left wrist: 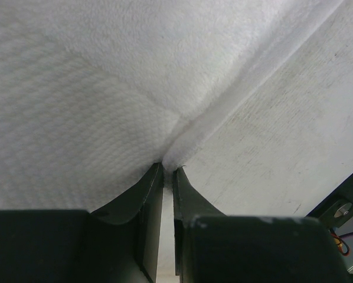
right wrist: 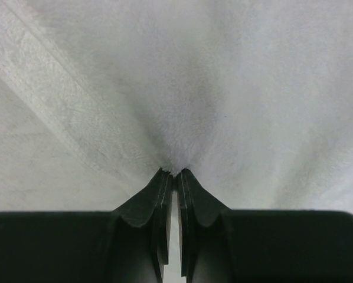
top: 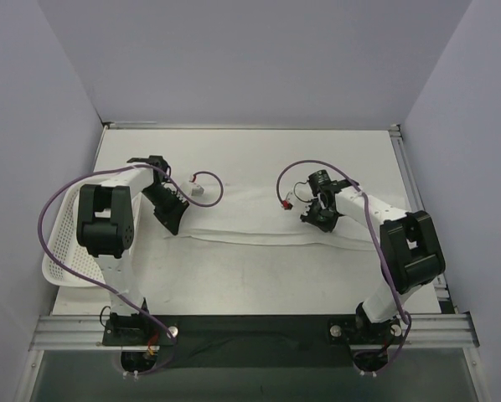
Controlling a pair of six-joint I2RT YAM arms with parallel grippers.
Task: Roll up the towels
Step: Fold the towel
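The table [top: 250,285] bore 1 towel [top: 250,216], a long flat strip of soft white terry spanning its centre from 9 to 3 o'clock. A perforated plastic basket [top: 62,251] sat at 9 o'clock. The left gripper [left wrist: 168,168] clenched the left end of the towel and the right gripper a spot well short of the right end, puckering the fabric, probably to stretch it straight for rolling.

There is one long white terry-cloth towel [top: 250,216] on the single pale worktop [top: 259,285]. One white perforated plastic basket [top: 62,251] stands at the worktop's left edge. There are two white-and-black robot arms, the left arm [top: 108,222] and the right arm [top: 410,247]. Each carries one black two-fingered pincer, making two: the left pincer [left wrist: 167,168] and the right pincer [right wrist: 173,172].
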